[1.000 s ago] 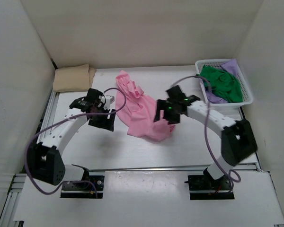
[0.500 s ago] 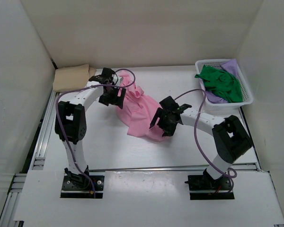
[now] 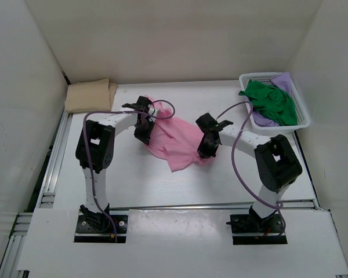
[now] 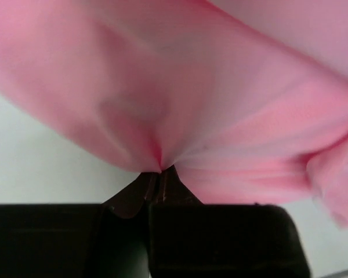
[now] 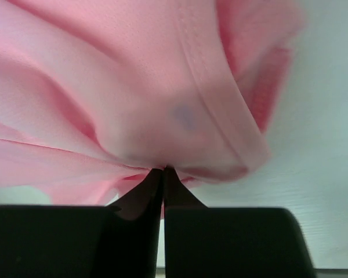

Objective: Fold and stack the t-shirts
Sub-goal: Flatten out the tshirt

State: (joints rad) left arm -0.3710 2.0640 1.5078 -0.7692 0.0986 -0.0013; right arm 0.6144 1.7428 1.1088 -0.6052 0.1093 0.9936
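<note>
Status: left hand [image 4: 156, 184] is pinched tight on a bit of pink shirt [image 3: 175, 142]. In the left wrist view, creases fan out from the tips. Right hand [image 5: 162, 179] is the same: tips together, with a fold of the pink shirt clamped between them and a stitched hem just past it.

From above, the left hand sits at the shirt's left edge and the right hand at its right edge, roughly level with each other. The cloth spans between them mid-counter [image 3: 133, 179], bunched and wrinkled, with a loose lower corner pointing toward the near edge. Cannot tell whether the stretch between the hands is lifted or lying flat. Both arms are folded in tight, with purple cables [image 3: 236, 152] looping over them.

Tan shirt [image 3: 90, 95] lies folded at the far-left corner against the wall, well apart from both hands. Basket [image 3: 305, 120] sits far right by the right wall. Green shirt [image 3: 272, 101] is crumpled on top inside it. Purple shirt [image 3: 285, 80] is under the green one, showing at the basket's far side and again at its near side. The right hand is well away from the basket.
</note>
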